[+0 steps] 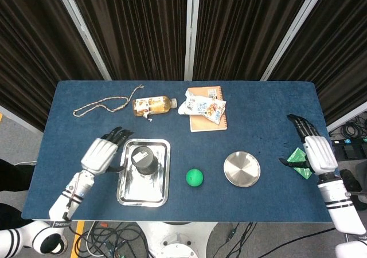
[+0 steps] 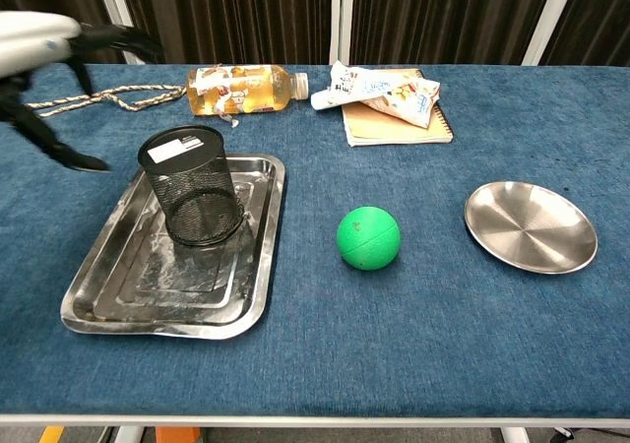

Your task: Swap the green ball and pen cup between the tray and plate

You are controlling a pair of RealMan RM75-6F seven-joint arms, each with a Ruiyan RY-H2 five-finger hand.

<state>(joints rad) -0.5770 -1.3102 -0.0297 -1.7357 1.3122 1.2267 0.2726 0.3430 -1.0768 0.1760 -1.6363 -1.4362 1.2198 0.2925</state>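
Note:
The black mesh pen cup [image 1: 143, 159] [image 2: 190, 185] stands upside down in the far part of the steel tray [image 1: 129, 193] [image 2: 138, 300]. A green ball [image 1: 194, 177] [image 2: 369, 237] lies on the blue cloth between the tray and the round steel plate [image 1: 241, 168] [image 2: 531, 226], which holds nothing. My left hand [image 1: 102, 153] [image 2: 44, 49] hovers just left of the tray, fingers spread, holding nothing. My right hand [image 1: 312, 151] is at the table's right edge, fingers apart, beside a green packet [image 1: 298, 162].
Along the far side lie a braided rope [image 1: 103, 105] [image 2: 89, 97], a tea bottle [image 1: 152, 105] [image 2: 241, 87] on its side, and a snack packet [image 1: 203, 106] [image 2: 379, 87] on a brown notebook [image 1: 209, 122] [image 2: 399, 123].

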